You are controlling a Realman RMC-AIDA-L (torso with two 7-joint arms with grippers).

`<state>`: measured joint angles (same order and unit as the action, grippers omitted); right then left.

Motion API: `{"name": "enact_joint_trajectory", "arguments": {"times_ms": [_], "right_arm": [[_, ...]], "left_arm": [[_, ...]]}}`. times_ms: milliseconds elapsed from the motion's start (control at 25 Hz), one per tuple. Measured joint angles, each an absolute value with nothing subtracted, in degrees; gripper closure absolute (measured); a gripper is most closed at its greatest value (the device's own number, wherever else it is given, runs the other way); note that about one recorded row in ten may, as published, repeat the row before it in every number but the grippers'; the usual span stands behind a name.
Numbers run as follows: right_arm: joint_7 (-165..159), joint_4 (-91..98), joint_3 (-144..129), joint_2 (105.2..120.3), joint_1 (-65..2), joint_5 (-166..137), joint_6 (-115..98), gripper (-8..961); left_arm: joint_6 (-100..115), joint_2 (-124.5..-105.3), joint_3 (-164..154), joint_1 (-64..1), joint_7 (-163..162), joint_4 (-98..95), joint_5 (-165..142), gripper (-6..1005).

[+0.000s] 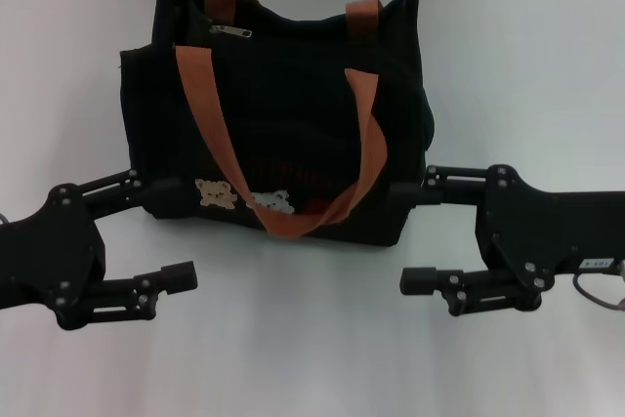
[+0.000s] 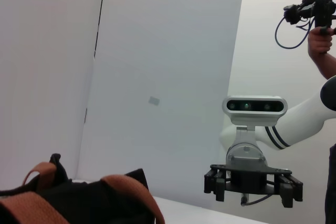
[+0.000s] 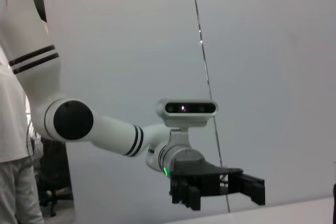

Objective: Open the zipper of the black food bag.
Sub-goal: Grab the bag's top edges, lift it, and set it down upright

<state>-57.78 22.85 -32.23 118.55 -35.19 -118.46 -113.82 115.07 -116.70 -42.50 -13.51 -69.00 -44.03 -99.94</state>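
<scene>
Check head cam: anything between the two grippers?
Only bare white table between the left gripper and right gripper near side; farther back, the black food bag.

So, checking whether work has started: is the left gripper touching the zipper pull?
Apart. In the head view the left gripper sits near the table's front; the zipper pull is atop the bag.

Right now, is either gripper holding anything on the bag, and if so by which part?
Nothing is held. The left gripper and right gripper are both open, flanking the black food bag; the zipper pull is untouched.
</scene>
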Motion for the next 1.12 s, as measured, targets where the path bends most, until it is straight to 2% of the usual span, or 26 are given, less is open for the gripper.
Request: {"name": "enact_joint_trajectory", "arguments": {"times_ms": [400,1120], "right_arm": [[-58.27,23.11,-32.39,119.12,-35.11,-117.53,-113.82,197],[-60.03,22.11,-32.76,119.13,-34.59,-117.54,-111.56,198]], "left_arm": [[115.22,-117.12,-42.54,-14.99,-70.32,-44.07,-99.15,160],[114.99,-117.08,-42.20,-14.15,-70.11,-42.73,-99.37,168]]}}
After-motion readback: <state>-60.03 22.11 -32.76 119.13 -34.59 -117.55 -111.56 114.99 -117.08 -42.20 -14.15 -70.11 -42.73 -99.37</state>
